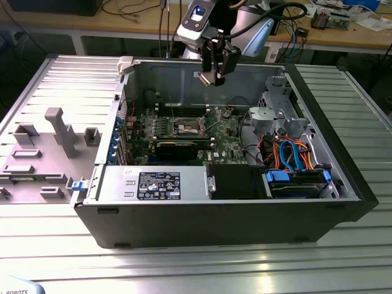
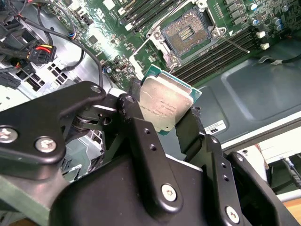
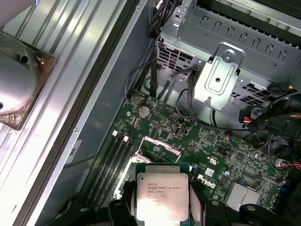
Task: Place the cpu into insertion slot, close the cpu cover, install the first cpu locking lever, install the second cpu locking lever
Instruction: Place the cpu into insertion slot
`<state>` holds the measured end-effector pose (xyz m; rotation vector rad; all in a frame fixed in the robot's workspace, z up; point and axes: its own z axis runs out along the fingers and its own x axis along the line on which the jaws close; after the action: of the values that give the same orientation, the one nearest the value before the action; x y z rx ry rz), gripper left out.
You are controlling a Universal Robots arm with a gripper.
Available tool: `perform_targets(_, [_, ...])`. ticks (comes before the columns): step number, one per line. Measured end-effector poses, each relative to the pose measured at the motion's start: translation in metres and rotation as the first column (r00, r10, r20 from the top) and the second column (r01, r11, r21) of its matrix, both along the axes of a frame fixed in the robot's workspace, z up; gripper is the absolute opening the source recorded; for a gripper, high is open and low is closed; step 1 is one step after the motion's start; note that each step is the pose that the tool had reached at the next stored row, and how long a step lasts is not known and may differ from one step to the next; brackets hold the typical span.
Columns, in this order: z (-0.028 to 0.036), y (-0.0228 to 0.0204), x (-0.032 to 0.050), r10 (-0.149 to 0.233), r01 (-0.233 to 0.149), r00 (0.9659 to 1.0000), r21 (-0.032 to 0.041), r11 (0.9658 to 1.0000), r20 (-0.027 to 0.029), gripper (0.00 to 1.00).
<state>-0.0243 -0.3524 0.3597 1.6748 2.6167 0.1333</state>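
My gripper (image 1: 212, 73) hangs high above the open computer case (image 1: 343, 184), shut on the cpu (image 1: 207, 78). In both wrist views the cpu (image 2: 164, 106) (image 3: 162, 197) is a flat silver square on a green edge, pinched between the black fingers (image 2: 134, 117) with its metal top showing. Well below it on the green board lies the insertion slot (image 2: 186, 32) (image 1: 187, 127), dark centre exposed. The cpu cover (image 3: 161, 146) stands swung up at the slot's edge. A thin locking lever (image 2: 235, 44) sticks out beside the socket, unlatched.
Memory slots (image 2: 221, 52) flank the socket. A long black expansion card (image 1: 177, 147) lies in front of it, the drive cage (image 1: 275, 110) and orange and blue cables (image 1: 288, 153) are at the exterior view's right. A grey fixture (image 1: 61, 131) sits on the table outside the case.
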Motion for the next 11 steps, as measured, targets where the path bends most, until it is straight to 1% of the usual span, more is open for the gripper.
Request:
perform_targets(1, [-0.0001,0.0,0.0,-0.008,0.008,1.0,0.0,1.0,0.0,0.54])
perform_targets(2, [-0.0001,0.0,0.0,-0.024,0.024,0.9997,-0.0001,0.9997,0.0,0.54])
perform_targets(5, [-0.0002,0.0,0.0,-0.062,0.062,0.9981,-0.0001,0.9981,-0.0001,0.54])
perform_targets(7, [-0.0002,0.0,0.0,-0.069,0.069,0.9976,-0.0001,0.9976,0.0,0.54])
perform_targets(11, [-0.0002,0.0,0.0,-0.069,0.069,0.9976,-0.0001,0.9976,-0.0001,0.54])
